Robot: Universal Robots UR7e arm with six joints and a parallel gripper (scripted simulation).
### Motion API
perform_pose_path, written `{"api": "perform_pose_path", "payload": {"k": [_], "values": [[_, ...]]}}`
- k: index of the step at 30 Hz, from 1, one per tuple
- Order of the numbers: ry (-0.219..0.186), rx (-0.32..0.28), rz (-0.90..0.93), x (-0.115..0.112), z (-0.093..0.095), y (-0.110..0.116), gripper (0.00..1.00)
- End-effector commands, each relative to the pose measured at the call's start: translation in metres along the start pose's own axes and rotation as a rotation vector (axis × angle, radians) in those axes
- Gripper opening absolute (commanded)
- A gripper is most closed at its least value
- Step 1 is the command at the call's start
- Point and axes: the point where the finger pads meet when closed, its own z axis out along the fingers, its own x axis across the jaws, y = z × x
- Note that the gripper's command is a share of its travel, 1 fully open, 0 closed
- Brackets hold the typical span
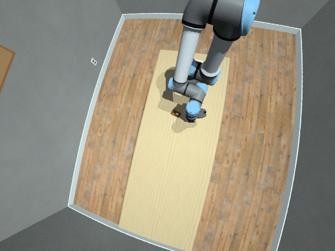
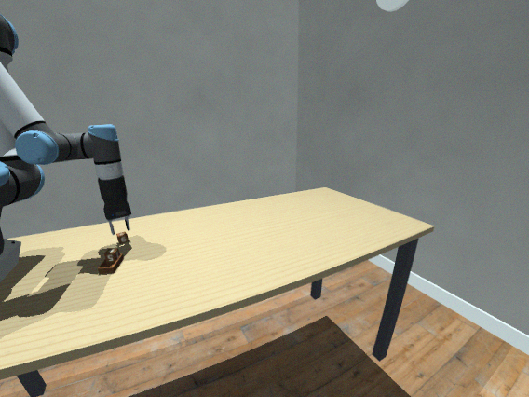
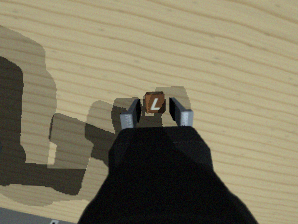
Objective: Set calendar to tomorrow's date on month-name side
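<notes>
Calendar tray [image 1: 173, 115] [image 2: 106, 269] shows one cube [image 1: 177, 112] [image 2: 112, 255], its month name unreadable.

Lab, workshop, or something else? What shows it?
Probably a robotics test room: a jointed arm at a long wooden table, plain grey walls.

Pale, matt, straight-grained wood tops the desk [image 1: 168, 165] [image 2: 242, 247] [image 3: 240, 55]; rough-looking wooden planks make the floor [image 1: 253, 147] [image 2: 447, 335].
</notes>
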Motion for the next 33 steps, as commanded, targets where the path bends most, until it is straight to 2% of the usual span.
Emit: {"api": "perform_pose_path", "payload": {"k": [1, 24, 33], "values": [[0.001, 0.000, 0.000, 0.000, 0.000, 0.000, 0.87], [0.001, 0.000, 0.000, 0.000, 0.025, 0.000, 0.87], [0.001, 0.000, 0.000, 0.000, 0.028, 0.000, 0.87]]}}
